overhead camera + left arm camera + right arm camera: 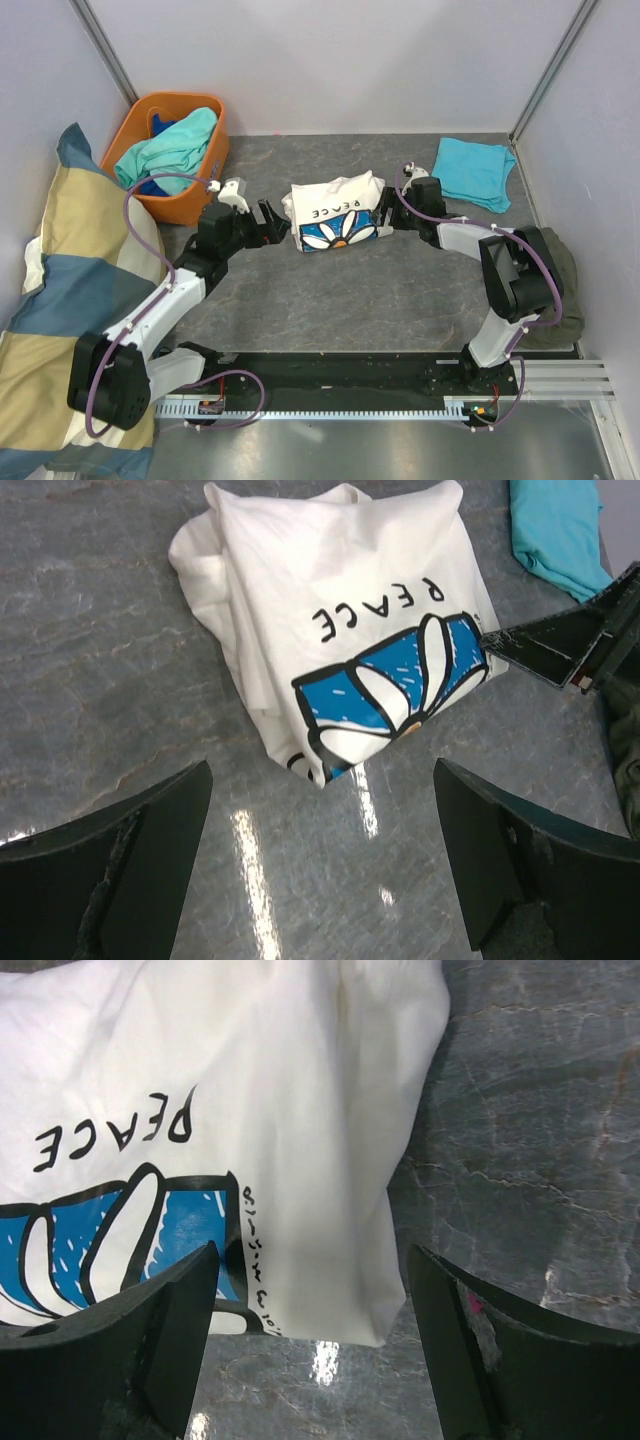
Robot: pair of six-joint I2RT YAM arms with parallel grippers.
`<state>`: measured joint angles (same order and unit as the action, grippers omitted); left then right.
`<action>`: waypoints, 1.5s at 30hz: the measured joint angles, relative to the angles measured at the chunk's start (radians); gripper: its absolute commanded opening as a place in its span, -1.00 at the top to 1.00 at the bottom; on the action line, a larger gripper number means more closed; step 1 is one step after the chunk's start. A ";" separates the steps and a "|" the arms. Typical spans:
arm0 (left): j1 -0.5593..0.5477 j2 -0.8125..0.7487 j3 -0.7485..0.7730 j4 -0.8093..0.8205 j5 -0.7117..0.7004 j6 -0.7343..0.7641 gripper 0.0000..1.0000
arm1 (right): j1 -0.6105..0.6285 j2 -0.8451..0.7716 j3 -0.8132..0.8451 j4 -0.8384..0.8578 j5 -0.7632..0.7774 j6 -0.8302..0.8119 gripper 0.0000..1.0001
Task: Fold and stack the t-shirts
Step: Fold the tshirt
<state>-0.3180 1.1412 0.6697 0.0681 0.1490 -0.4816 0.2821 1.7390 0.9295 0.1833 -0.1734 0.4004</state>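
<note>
orange basket [178,207] sits at the far left corner of the counter [330,300], and a crumpled mint-green t-shirt [175,145] fills most of it, spilling over the rim, with a blue t-shirt [161,122] showing underneath and behind it

cream-white t-shirt [335,213] lies folded into a compact packet at the middle of the counter, print facing up: black "peace" lettering above a blue and white flower

turquoise t-shirt [473,172] lies folded flat at the far right of the counter, well apart from the white one

left end effector [275,225] is just beside the white packet's left edge, fingers spread wide with nothing between them but bare counter and the packet's near corner below

right end effector [384,218] is at the packet's right edge, fingers also apart and gripping nothing, one fingertip touching the cloth's border

checked yellow-and-blue pillow [60,300] leans along the left wall beside the basket, and a dark olive garment [563,285] is bunched at the right edge behind the right arm
</note>
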 measured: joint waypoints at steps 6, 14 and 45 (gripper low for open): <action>0.000 -0.138 -0.074 -0.050 0.000 -0.007 -1.00 | 0.047 0.009 -0.029 0.042 -0.013 0.013 -0.67; 0.000 -0.197 -0.087 -0.094 0.000 -0.008 -1.00 | 0.228 -0.078 -0.160 0.042 0.032 0.075 -0.69; 0.000 -0.182 -0.092 -0.111 0.012 -0.020 -1.00 | 0.337 -0.425 -0.042 -0.353 0.636 0.128 -0.96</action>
<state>-0.3183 0.9588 0.5777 -0.0429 0.1612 -0.5018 0.6193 1.3136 0.8875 -0.1699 0.4629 0.5282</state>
